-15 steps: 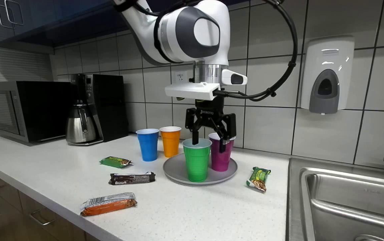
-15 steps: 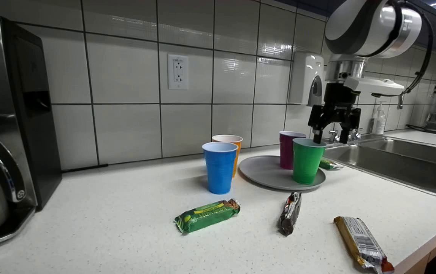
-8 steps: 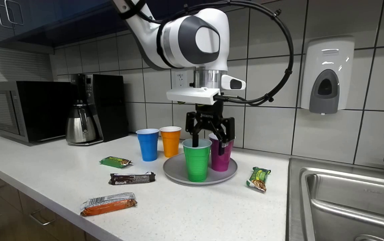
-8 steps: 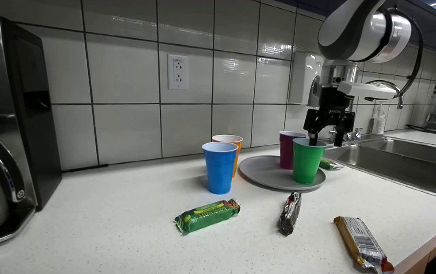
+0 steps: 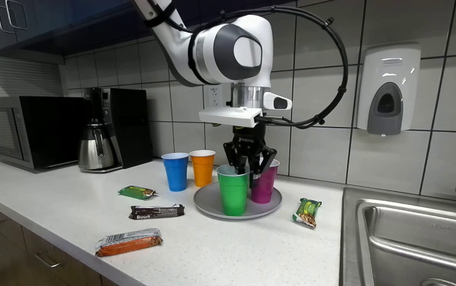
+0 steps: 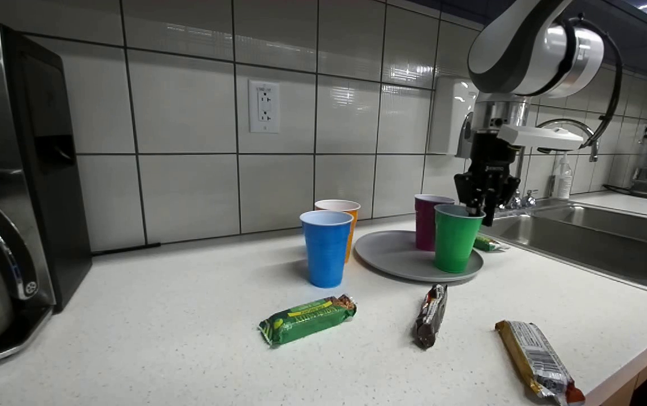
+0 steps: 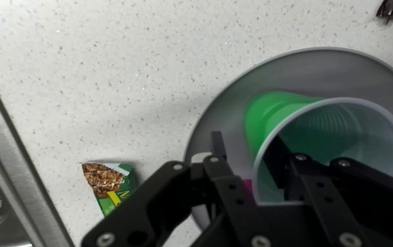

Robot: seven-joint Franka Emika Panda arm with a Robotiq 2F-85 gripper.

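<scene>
In the wrist view, your fingers [image 7: 219,145] come in from the bottom and straddle the rim of the green cup [image 7: 330,137], one reaching inside it and the other outside. They stand partway apart: you can see the grey plate [image 7: 319,72] between the outer finger and the cup's wall. Whether the inner finger touches the wall, you cannot tell. A green-wrapped bar [image 7: 110,187] lies on the bench [image 7: 97,85] between the plate and the steel sink [image 7: 8,154].

In an exterior view, your green cup stands upright on the plate, with the magenta cup [image 5: 265,184] near it, closer to the tiled wall [image 5: 323,151]. One finger dips into the green cup; the other passes down behind its rim. Left of the plate you see the blue cup [image 5: 176,172] and the orange cup [image 5: 202,171], both upright, and a brown bar [image 5: 157,211], an orange-and-silver bar [image 5: 129,241] and a matching green bar [image 5: 136,192]. The coffee maker [image 5: 128,127] stands farther back, beside the microwave [image 5: 53,131].

In an exterior view with the power outlet [image 6: 264,107], your fingers are at the green cup's side toward the faucet [image 6: 594,151]. The inner one is partly hidden by the cup; the outer hangs just beside it.
</scene>
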